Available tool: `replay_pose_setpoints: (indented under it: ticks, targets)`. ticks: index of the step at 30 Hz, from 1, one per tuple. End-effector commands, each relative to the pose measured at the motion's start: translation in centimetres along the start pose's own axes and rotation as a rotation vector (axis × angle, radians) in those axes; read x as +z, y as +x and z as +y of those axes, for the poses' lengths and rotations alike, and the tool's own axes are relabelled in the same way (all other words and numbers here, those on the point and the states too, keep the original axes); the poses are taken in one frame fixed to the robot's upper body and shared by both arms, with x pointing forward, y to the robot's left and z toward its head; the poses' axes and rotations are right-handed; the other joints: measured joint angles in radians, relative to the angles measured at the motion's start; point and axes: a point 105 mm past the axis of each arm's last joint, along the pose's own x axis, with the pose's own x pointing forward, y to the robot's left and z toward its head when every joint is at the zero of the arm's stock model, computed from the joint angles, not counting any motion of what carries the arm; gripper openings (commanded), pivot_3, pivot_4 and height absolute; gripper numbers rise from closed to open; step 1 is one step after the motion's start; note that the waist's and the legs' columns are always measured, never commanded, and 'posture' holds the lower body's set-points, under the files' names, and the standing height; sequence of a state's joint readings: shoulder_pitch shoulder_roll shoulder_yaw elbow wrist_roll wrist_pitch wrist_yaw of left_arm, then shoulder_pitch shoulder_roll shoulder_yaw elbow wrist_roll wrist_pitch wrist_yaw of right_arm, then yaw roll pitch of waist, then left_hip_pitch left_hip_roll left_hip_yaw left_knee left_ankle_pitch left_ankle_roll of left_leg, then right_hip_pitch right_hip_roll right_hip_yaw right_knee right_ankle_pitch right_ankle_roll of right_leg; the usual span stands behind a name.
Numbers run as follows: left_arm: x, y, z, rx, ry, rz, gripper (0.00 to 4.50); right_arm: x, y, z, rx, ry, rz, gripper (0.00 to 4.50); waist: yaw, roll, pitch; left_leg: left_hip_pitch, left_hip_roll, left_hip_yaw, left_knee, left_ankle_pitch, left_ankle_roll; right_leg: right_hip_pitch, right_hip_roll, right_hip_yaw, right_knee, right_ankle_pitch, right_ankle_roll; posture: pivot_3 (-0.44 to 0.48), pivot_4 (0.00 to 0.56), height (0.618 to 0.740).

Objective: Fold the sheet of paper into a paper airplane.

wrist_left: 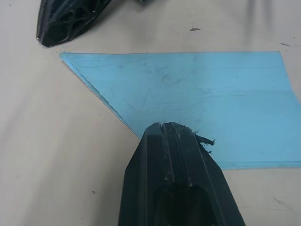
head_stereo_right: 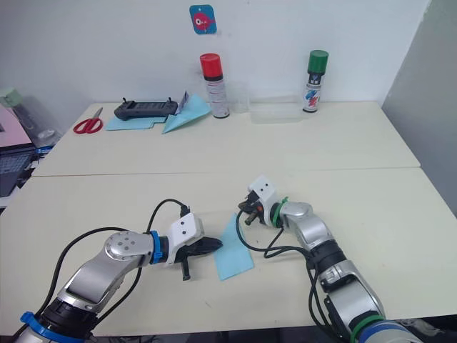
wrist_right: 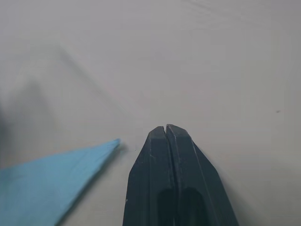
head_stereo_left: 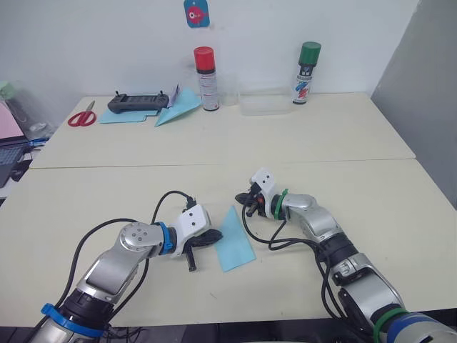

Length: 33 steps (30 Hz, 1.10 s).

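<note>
The sheet of paper (head_stereo_left: 235,243) is light blue and lies flat on the table, folded into a wedge with one sharp corner pointing away from me. My left gripper (head_stereo_left: 216,237) is shut, and its tips rest on the paper's (wrist_left: 202,89) slanted left edge. My right gripper (head_stereo_left: 240,198) is also shut with nothing in it. It sits just beyond the sharp corner (wrist_right: 115,141), close to it but apart from it. The left wrist view also shows the right gripper's fingers (wrist_left: 66,21) by that corner.
At the table's far side are red scissors (head_stereo_left: 82,116), a black controller (head_stereo_left: 139,103) on a flat blue sheet, a blue paper dart (head_stereo_left: 180,106), a red-capped spray can (head_stereo_left: 206,78), a clear box (head_stereo_left: 264,104) and a green-capped can (head_stereo_left: 307,73).
</note>
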State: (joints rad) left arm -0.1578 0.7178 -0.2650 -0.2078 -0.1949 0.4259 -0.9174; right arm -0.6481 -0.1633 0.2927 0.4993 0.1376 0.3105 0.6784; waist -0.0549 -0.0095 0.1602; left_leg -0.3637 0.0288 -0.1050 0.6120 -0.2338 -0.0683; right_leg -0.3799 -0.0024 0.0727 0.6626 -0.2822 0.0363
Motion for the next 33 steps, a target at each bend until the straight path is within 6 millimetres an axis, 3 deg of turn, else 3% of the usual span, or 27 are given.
replay_pose_setpoints:
  ticks: [1,3,6,11,15,19,28,33]
  targets:
    - [-3.4,0.2,-0.5,-0.005,-0.093,0.121,0.00,2.5,-1.4,-0.4,0.029,-0.031,-0.117,0.03,0.001,0.001,0.001,-0.001,-0.001,0.000,0.000,0.000,0.000,0.000,0.000,0.000,0.000,0.000,0.000,0.000,0.150,0.740]
    - [-3.5,0.2,-0.6,-0.008,-0.092,0.124,0.00,3.2,-2.0,1.0,0.129,-0.046,-0.141,0.03,0.001,0.002,0.002,-0.003,-0.001,0.000,-0.001,0.000,0.000,0.001,-0.001,0.001,0.000,0.000,0.001,0.000,0.150,0.740]
    - [-3.7,0.2,-0.7,-0.015,-0.096,0.127,0.00,2.2,-2.5,2.6,0.212,-0.047,-0.089,0.03,0.002,0.004,0.003,-0.003,-0.001,0.000,-0.003,0.000,0.000,0.001,0.000,0.000,0.000,0.002,0.003,0.000,0.150,0.740]
    - [-3.8,0.3,-0.9,-0.021,-0.106,0.128,0.00,-2.3,-2.7,4.6,0.264,-0.097,0.090,0.03,0.001,0.004,0.004,-0.003,-0.001,0.000,-0.003,0.000,0.000,0.000,0.000,0.000,0.000,-0.001,-0.002,0.000,0.150,0.740]
    - [-3.7,0.3,-1.0,-0.026,-0.110,0.129,0.00,-4.6,-3.1,4.8,0.269,-0.147,0.189,0.03,0.000,0.003,0.003,-0.001,-0.001,0.001,-0.003,0.000,-0.001,-0.002,-0.001,0.000,-0.002,-0.001,-0.002,0.000,0.150,0.740]
    - [-3.8,0.3,-1.1,-0.026,-0.113,0.131,0.00,-5.0,-4.0,5.4,0.326,-0.191,0.200,0.03,0.001,0.003,0.002,-0.001,-0.001,0.001,-0.004,-0.001,-0.001,-0.001,-0.001,0.000,-0.003,-0.001,-0.002,0.000,0.150,0.740]
    - [-4.1,0.2,-1.0,-0.022,-0.119,0.136,0.00,-6.9,-8.0,9.5,0.613,-0.194,0.286,0.03,0.002,0.002,0.001,-0.001,-0.001,0.001,-0.004,-0.003,-0.004,0.000,-0.001,0.000,-0.005,-0.003,-0.001,0.000,0.150,0.740]
    - [-4.2,0.3,-1.1,-0.026,-0.119,0.137,0.00,-7.0,-9.2,9.6,0.649,-0.210,0.311,0.03,0.003,0.001,0.001,-0.001,-0.001,0.000,-0.004,-0.004,-0.006,0.000,-0.002,0.000,-0.006,-0.005,-0.001,0.000,0.150,0.740]
